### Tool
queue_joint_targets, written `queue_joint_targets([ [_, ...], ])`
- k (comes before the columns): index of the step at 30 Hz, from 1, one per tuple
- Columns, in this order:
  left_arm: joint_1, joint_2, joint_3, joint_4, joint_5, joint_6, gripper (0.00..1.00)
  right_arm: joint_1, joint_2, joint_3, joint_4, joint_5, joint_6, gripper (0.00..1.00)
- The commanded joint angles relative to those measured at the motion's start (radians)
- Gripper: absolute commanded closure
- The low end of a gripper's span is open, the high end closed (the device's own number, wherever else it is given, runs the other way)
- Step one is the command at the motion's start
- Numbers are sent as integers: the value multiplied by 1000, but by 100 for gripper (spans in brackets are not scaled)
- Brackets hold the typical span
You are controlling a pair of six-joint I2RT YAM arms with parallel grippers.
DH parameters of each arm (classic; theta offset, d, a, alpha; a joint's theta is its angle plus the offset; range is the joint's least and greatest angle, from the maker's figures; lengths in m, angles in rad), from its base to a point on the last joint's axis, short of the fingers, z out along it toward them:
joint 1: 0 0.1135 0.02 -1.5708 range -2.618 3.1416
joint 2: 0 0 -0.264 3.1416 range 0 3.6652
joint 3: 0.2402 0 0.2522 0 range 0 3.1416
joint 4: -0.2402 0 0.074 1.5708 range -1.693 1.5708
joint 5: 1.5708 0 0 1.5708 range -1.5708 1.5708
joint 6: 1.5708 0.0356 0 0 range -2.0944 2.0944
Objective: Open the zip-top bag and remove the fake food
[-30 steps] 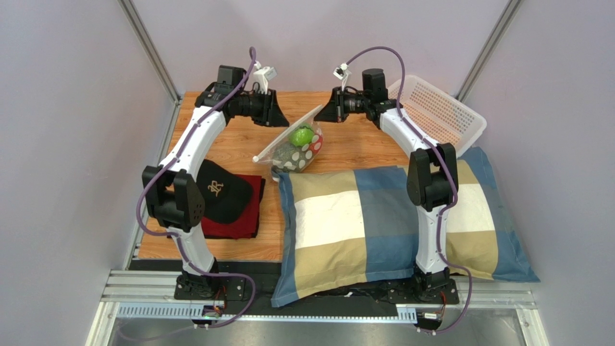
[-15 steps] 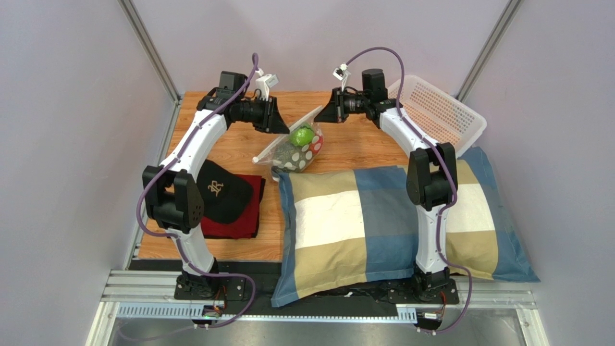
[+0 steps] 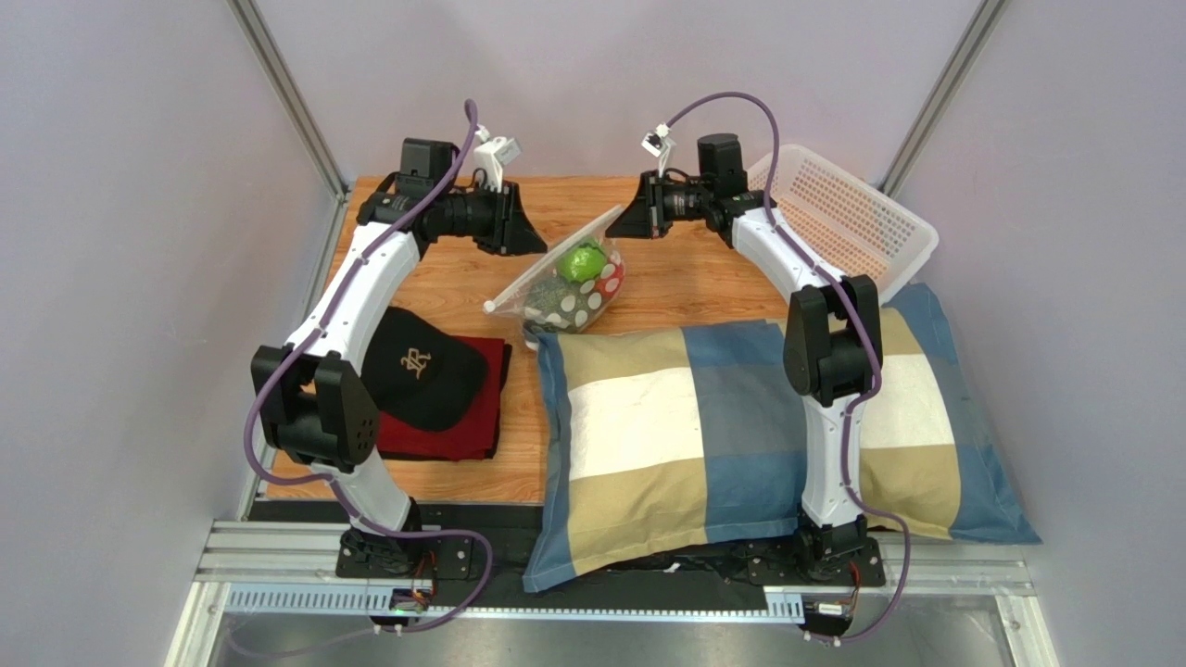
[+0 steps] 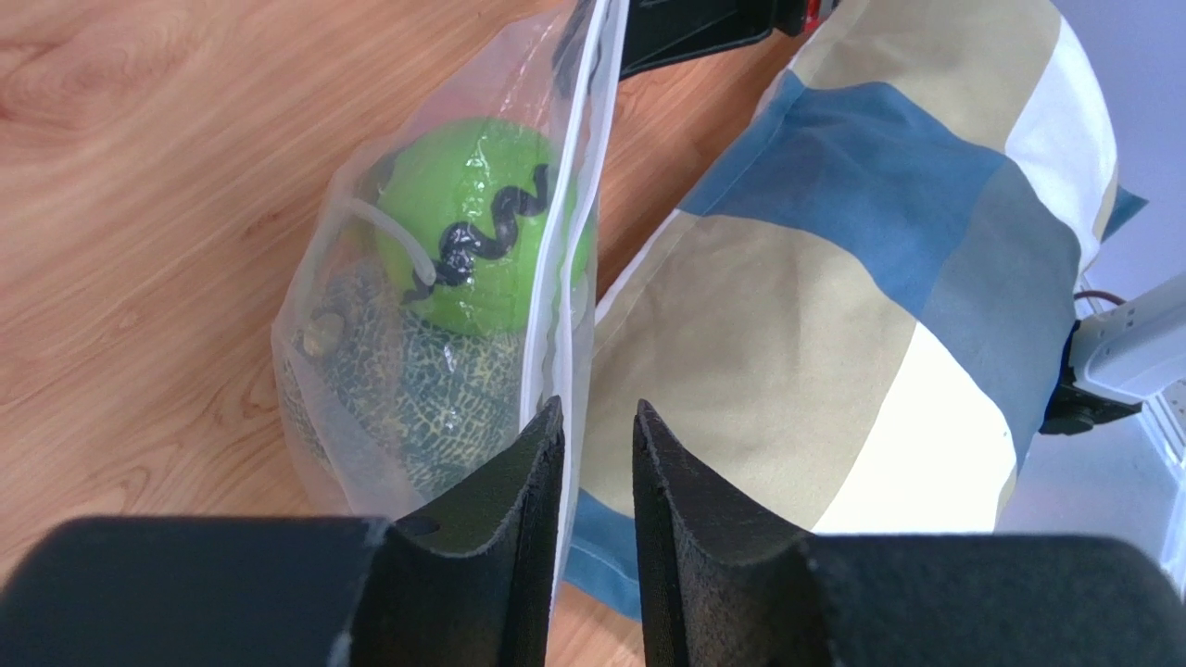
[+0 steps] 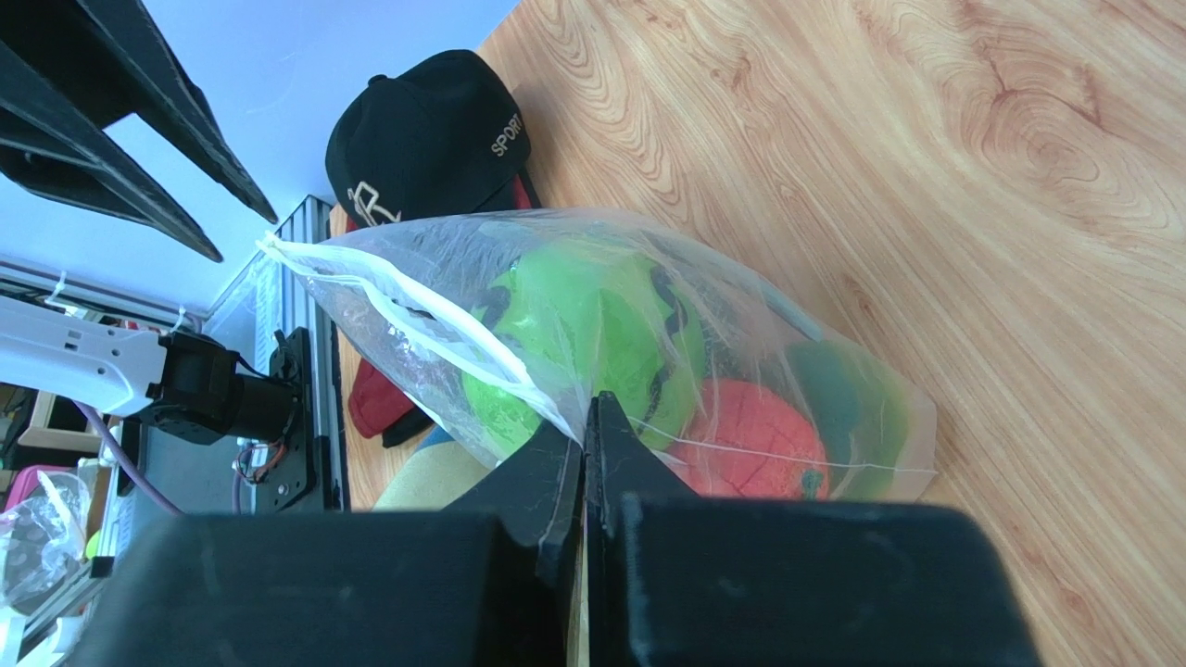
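1. Top external view. Zip-top bag (image 3: 526,295) on far middle of wooden table (image 3: 446,278), against far left corner of checked pillow (image 3: 724,417). One top corner lifted to right gripper (image 3: 620,220), opposite corner hanging free. Fake food (image 3: 574,282) inside: green ball (image 3: 582,261), netted melon (image 3: 556,300), red white-dotted piece (image 3: 603,289). Left gripper (image 3: 529,236) near bag's far side, apparently clear of it. Black cap (image 3: 425,368) on red cloth (image 3: 453,434) at left; white perforated basket (image 3: 849,216) at far right.
2. Left wrist view. Left gripper (image 4: 599,410) with jaws a narrow slit apart, pillow (image 4: 835,250) visible through the gap. Bag (image 4: 348,223) just ahead, green ball (image 4: 473,229) above netted melon (image 4: 404,389). Bag edge close by one finger; within the slit or beyond it, cannot tell.
3. Right wrist view. Right gripper (image 5: 585,406) with jaws pressed together on bag film (image 5: 418,271). Green ball (image 5: 585,334) and red fruit (image 5: 745,445) behind film. Cap (image 5: 418,139) beyond.
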Motion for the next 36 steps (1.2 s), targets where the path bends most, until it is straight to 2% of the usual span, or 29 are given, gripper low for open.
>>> queue_joint_targets([
  [1,7,-36,-11,23,23,5,71,3,1,35,2,-23,-18,100],
  [10,7,18,-25,-27,6,63,71,3,-2,34,2,-29,-13,100],
  [19,14,-20,-41,0,-31,56,74,3,-1,30,2,-32,-12,100],
  [24,21,-45,-49,5,-83,48,65,5,-1,27,2,-32,-10,100],
  [36,22,18,-71,-12,34,65,66,5,2,35,1,-33,-9,100],
])
